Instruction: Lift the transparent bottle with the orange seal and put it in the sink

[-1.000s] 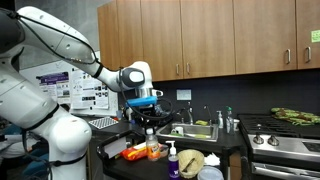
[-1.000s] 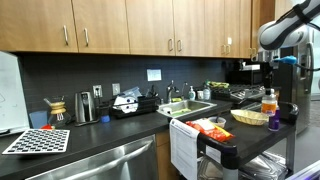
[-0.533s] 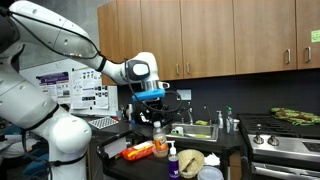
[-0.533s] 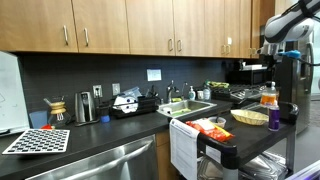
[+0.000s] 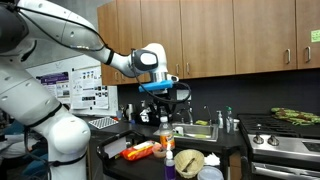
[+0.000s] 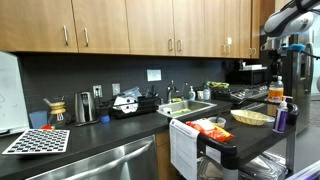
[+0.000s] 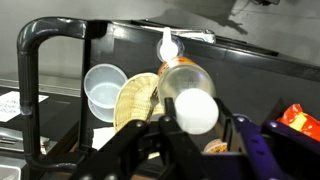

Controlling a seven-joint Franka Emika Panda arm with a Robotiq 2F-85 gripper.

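My gripper [image 7: 197, 126] is shut on the transparent bottle [image 7: 187, 82], which has orange contents and a white cap. The jaws press on it from both sides at the cap. In both exterior views the gripper [image 5: 160, 91] [image 6: 277, 52] holds the bottle [image 5: 165, 121] [image 6: 275, 93] in the air above the black cart. The sink [image 5: 196, 130] [image 6: 190, 108] is set in the dark counter beside the cart, with a faucet behind it. The bottle is not over the sink.
On the cart below lie a woven basket [image 7: 135, 100] [image 6: 250, 117], a white bowl [image 7: 105, 88], a purple pump bottle [image 7: 168, 45] [image 5: 171, 161] [image 6: 281, 116] and an orange packet [image 7: 300, 122] [image 5: 138, 152]. The cart's black handle bar [image 7: 30, 70] rises at one side. Wooden cabinets hang above the counter.
My gripper has risen with the bottle, lifting it off the cart and shifting it sideways towards the sink side. The purple pump bottle has moved a little; the other things on the cart have not moved.
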